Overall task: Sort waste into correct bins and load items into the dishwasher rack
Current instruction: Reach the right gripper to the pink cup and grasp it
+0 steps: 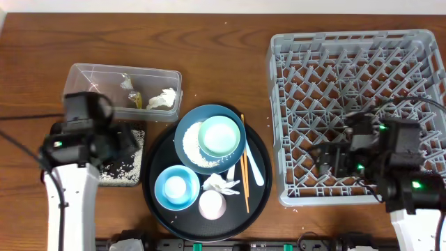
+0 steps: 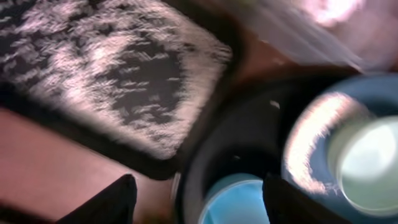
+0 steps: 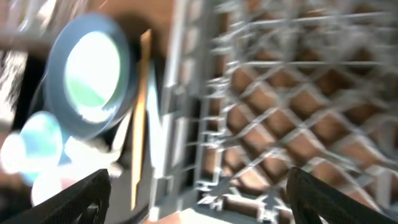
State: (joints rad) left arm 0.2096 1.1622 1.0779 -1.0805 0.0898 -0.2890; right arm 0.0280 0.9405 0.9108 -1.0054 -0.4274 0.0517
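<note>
Overhead: round tray [image 1: 155, 153] (w/ chopsticks [image 1: 244, 164]) btwn tub [image 1: 125, 69] & rack [image 1: 276, 104].

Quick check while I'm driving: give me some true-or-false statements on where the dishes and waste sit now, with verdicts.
The pale-green bowl sits in the dark-blue dish. True.
The dishwasher rack holds a bowl. False: no dish shows in it.
A crumpled napkin lies in the clear tub. True.
The chopsticks lie in the rack. False: they lie on the round black tray.
Rice covers part of the flat black tray. True.
</note>
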